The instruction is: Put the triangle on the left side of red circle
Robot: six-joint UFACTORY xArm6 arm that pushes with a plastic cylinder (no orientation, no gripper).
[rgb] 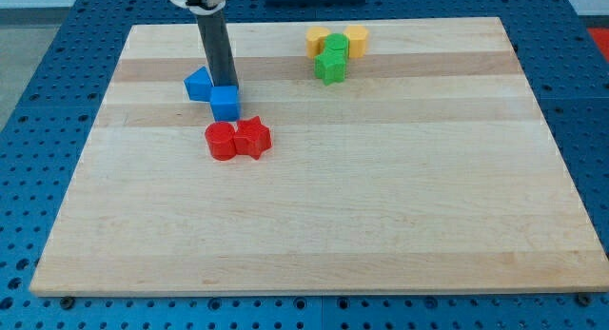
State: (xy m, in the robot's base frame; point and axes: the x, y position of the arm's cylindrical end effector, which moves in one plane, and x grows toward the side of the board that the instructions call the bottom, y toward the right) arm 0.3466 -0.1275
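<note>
The blue triangle [198,84] lies on the wooden board at the upper left. The red circle [221,141] lies below it, touching a red star [253,137] on its right. A blue cube [225,104] sits between the triangle and the red circle, just above the circle. My tip [225,87] is at the cube's top edge, directly right of the triangle and close against both blue blocks.
At the view's top centre is a cluster: a yellow block [318,40], another yellow block [356,40], a green block [336,48] between them, and a green star-like block [330,67] just below. The wooden board [381,197] rests on a blue perforated table.
</note>
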